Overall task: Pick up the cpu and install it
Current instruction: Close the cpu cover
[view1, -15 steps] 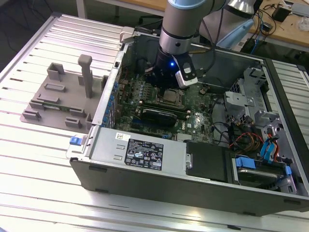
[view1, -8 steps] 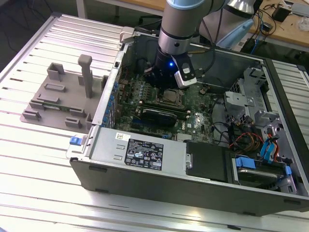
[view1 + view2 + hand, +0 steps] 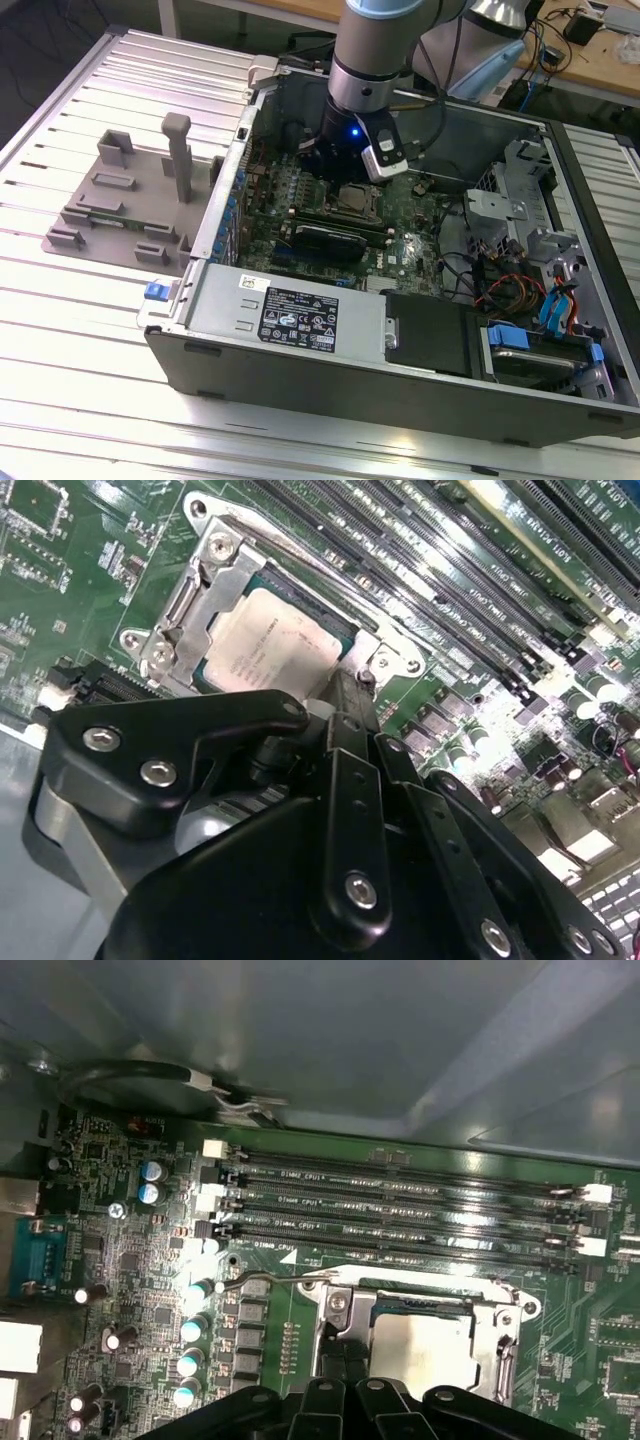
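Note:
The cpu (image 3: 275, 645) lies flat in the motherboard socket, its silvery top plate showing inside the metal socket frame (image 3: 215, 590). It also appears in the first wrist view, cpu (image 3: 420, 1345), and in the exterior view as a small square, cpu (image 3: 352, 200), in the middle of the board. My gripper (image 3: 345, 685) hangs low over the board at one edge of the socket, its black fingertips close together with nothing between them. In the first wrist view the gripper (image 3: 335, 1360) stands beside the cpu at the frame's side. From outside, the gripper (image 3: 335, 160) reaches down into the open case.
Memory slots (image 3: 400, 1210) run beside the socket, and capacitors (image 3: 190, 1330) stand near it. A thin wire lever (image 3: 260, 1282) lies by the frame. The case walls (image 3: 300, 320) surround the board. A drive cage with cables (image 3: 540, 290) fills the exterior view's right. A grey fixture tray (image 3: 130, 200) sits outside, left.

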Available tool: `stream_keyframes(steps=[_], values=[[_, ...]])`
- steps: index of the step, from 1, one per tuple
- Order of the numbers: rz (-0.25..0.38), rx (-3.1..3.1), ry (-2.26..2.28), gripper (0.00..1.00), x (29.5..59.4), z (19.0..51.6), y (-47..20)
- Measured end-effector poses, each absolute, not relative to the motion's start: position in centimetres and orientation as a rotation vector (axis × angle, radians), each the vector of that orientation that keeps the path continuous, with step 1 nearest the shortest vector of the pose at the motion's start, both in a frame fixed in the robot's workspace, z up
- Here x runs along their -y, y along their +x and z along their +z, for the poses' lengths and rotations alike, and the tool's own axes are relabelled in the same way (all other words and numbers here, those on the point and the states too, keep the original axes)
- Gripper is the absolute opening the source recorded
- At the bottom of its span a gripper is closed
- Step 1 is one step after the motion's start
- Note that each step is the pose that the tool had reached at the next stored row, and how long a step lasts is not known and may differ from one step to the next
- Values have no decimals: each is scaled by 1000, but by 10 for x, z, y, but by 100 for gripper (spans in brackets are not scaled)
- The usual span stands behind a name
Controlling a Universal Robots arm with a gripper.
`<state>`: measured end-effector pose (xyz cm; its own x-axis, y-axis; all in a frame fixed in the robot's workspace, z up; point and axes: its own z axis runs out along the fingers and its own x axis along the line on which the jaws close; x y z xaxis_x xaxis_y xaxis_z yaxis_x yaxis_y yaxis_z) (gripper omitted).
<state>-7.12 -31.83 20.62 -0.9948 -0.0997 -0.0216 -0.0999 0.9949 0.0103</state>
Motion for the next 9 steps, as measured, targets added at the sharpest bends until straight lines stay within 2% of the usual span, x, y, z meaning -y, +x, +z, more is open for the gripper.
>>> stream_keyframes(steps=[9], values=[[15,-3117,-156,11,319,229,-71]])
